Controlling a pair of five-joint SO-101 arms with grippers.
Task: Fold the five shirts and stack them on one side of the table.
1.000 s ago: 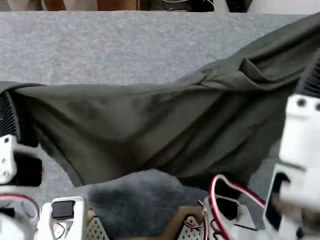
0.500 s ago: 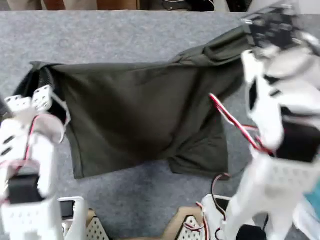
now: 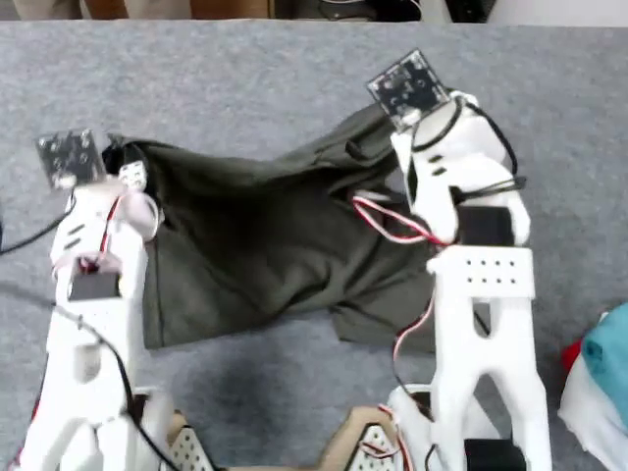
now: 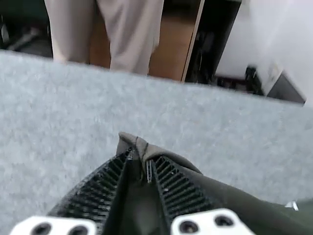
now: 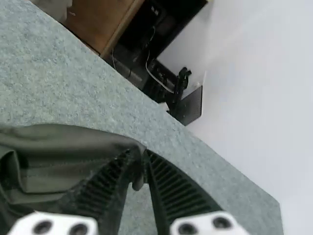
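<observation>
A dark olive shirt [image 3: 265, 245] lies spread across the middle of the grey table, held up at two corners. My left gripper [image 4: 142, 164] is shut on the shirt's left corner [image 4: 133, 144], seen from above at the shirt's far left edge [image 3: 118, 162]. My right gripper [image 5: 142, 164] is shut on a folded hem of the shirt [image 5: 73, 147] at its far right corner [image 3: 378, 128]. The cloth sags between both arms and its lower edge rests on the table.
The grey felt table [image 3: 245, 78] has free room behind the shirt. A pile of other cloth, teal, white and red [image 3: 599, 373], sits at the right edge. Arm bases and cables [image 3: 392, 221] stand along the near edge.
Both arms have swung inward over the table, carrying the shirt's corners down and closer together. The shirt, stretched wide before, now lies bunched and narrower.
</observation>
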